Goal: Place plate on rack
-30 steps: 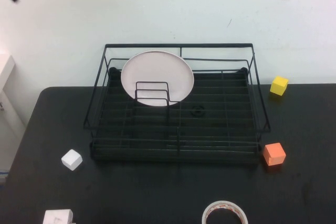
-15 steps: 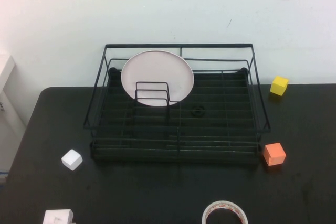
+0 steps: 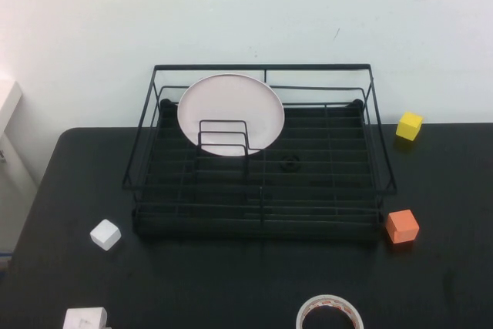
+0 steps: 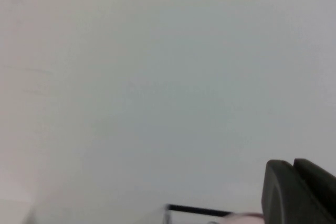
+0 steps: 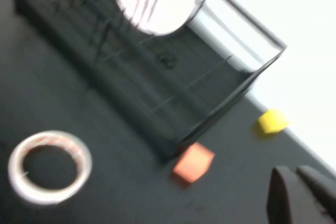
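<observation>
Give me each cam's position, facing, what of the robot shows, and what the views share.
High view: raised on the robot's side, angled down at the table; the plate stands in the rack; neither arm shows.
Left wrist view: faces a blank wall; the left gripper, the rack's top rail and the plate's rim at the frame's edge.
Right wrist view: above the table, looking at rack, tape roll, orange cube, yellow cube; right gripper in the corner.
Shared by high and right wrist views: plate, rack, tape roll, both cubes.
</observation>
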Motion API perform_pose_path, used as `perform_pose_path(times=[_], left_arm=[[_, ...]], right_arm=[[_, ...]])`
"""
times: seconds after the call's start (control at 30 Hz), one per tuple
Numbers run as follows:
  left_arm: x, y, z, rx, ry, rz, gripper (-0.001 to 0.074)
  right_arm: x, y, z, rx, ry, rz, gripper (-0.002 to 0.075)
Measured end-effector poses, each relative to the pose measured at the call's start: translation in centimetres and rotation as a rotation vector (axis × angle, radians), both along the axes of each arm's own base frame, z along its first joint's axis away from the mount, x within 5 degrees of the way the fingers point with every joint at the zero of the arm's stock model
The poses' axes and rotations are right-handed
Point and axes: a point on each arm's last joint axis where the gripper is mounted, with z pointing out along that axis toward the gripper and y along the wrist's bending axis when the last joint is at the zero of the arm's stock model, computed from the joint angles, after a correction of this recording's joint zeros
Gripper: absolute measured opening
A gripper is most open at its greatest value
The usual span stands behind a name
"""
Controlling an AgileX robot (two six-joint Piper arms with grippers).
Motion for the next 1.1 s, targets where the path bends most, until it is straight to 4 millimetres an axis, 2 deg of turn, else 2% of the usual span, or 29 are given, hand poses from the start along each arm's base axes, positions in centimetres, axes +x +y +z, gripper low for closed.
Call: perform_pose_path(times=[0.1, 0.23, 0.4, 1.1], left_arm=[[-1.2, -0.4, -2.5, -0.049, -0.017, -0.074, -0.0001], [-2.1, -0.3, -4.4, -0.132, -0.040, -0.097, -0.0001], [-2.1, -0.3, -6.0, -0.151, -0.022, -0.099, -0.0001], [-2.1, 0.0, -6.3, -0.176, -0.015, -0.073, -0.0001]], right_arm=[[-0.8, -0.1, -2.4, 0.022, 0.048, -0.001, -0.0002], [-1.2, -0.2, -4.5, 0.012, 0.107, -0.002, -0.0002], [-1.2, -0.2, -4.9, 0.012, 0.117, -0.003, -0.0002], [-1.6, -0.3, -5.3, -0.002, 0.174, 0.006, -0.0002]])
